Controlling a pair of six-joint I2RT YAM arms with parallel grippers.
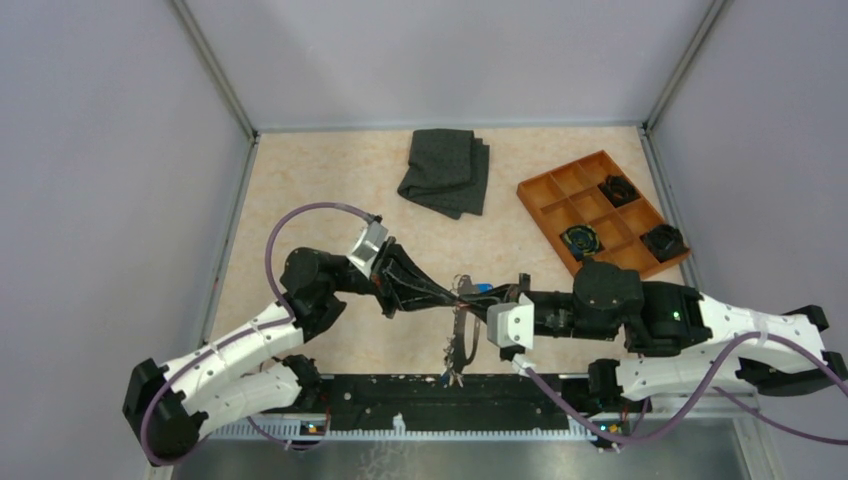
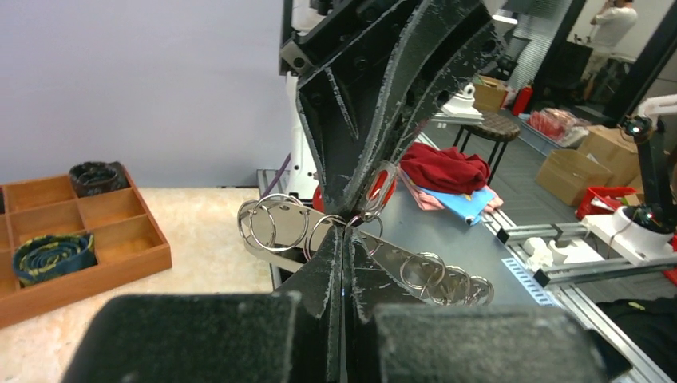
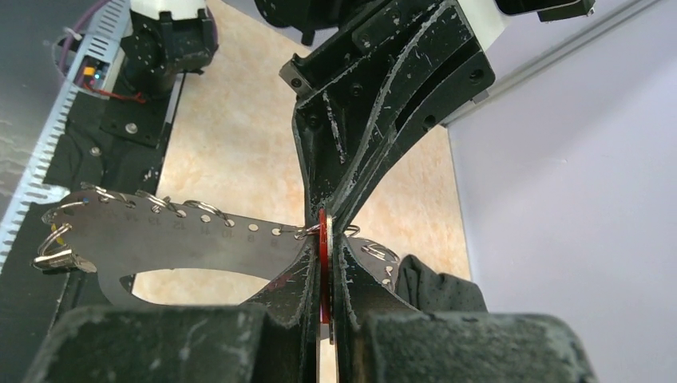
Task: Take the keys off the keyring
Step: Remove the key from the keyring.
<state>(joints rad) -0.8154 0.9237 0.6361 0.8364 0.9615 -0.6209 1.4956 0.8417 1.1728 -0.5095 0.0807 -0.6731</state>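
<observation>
My two grippers meet tip to tip above the middle of the table. The right gripper [image 3: 325, 225] is shut on a key with a red head [image 3: 323, 267], which shows edge-on between its fingers. The left gripper [image 2: 345, 229] is shut at a small split ring on the keyring [image 2: 275, 249], a pale metal band with holes and several rings [image 2: 270, 223]. The red key [image 2: 378, 186] sits just beyond the left tips. From above, the keyring [image 1: 460, 345] hangs below both grippers [image 1: 466, 294]. Another small key [image 3: 57, 258] dangles from the band's far end.
A folded dark grey cloth [image 1: 445, 172] lies at the back centre. An orange compartment tray [image 1: 545, 187] at the back right holds black lumpy clumps [image 1: 618, 188]. A black rail [image 1: 400, 402] runs along the near edge between the arm bases.
</observation>
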